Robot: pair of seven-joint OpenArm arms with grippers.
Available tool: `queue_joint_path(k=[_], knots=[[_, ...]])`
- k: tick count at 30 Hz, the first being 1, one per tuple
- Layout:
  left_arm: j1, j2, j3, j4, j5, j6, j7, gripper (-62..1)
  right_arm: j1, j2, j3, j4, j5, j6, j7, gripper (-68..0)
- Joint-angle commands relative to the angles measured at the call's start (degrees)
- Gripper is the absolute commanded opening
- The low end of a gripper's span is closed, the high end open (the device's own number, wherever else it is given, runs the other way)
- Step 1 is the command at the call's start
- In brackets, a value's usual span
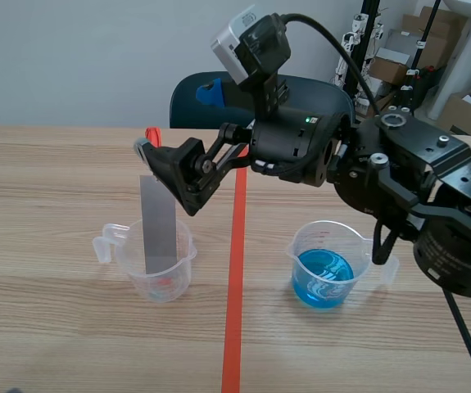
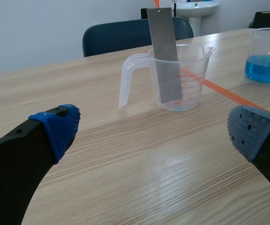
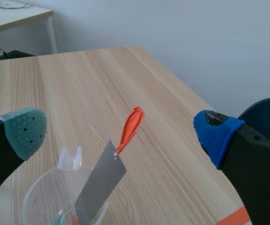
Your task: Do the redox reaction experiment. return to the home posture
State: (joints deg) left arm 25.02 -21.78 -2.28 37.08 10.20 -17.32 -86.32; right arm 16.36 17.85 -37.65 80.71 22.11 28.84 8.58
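- Right arm reaches high across the orange tape line; its gripper (image 1: 174,173) hangs spread wide above the metal strip (image 1: 158,229)
- Strip leans inside the clear cup (image 1: 137,274), ungripped
- Left gripper (image 2: 156,130) low over the table, fingers apart, cup ahead

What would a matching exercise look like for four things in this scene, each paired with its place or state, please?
Things:
1. metal strip
2. blue liquid
3. right pincer
4. left pincer

Places or states:
A. open, low over the table
B. leaning in the clear cup
C. open, raised at the strip's top end
D. in the other cup

Pairs: 1-B, 2-D, 3-C, 4-A
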Motion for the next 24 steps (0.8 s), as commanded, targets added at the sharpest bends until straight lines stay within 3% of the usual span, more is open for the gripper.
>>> queue_joint_path(k=[1, 3, 9, 11, 16, 20, 24], knots=[[2.29, -2.75, -0.33, 4.37, -2.19, -2.95, -2.71, 1.4, -0.72, 1.97, 1.66, 2.56, 0.68, -1.31, 0.81, 0.4], [4.76, -4.63, -1.36, 9.2, -4.35, -6.49, -1.42, 1.4, -2.32, 4.39, 2.99, 5.46, 0.85, -3.04, 0.83, 0.4], [13.73, -10.1, -6.58, 28.22, -9.33, -6.82, 6.73, 1.4, -8.66, 10.82, 7.82, 12.7, 1.55, -9.86, 2.69, 0.4], [16.5, -11.04, -9.05, 35.5, -9.66, -6.78, 11.3, 1.4, -11.15, 12.52, 9.55, 14.43, 1.49, -12.0, 4.09, 0.4], [21.14, -10.97, -13.55, 52.22, -9.73, -5.68, 25.42, 1.4, -18.4, 16.92, 13.29, 18.14, 1.25, -17.16, 7.76, 0.4], [21.99, -8.81, -14.03, 60.89, -9.84, -2.91, 32.81, 1.4, -25.09, 19.08, 16.72, 20.02, -0.24, -20.63, 11.28, 0.4], [21.97, -5.44, -14.03, 66.27, -9.81, -2.95, 37.66, 1.4, -31.58, 20.06, 21.9, 20.76, -2.01, -20.94, 11.32, 0.4]])
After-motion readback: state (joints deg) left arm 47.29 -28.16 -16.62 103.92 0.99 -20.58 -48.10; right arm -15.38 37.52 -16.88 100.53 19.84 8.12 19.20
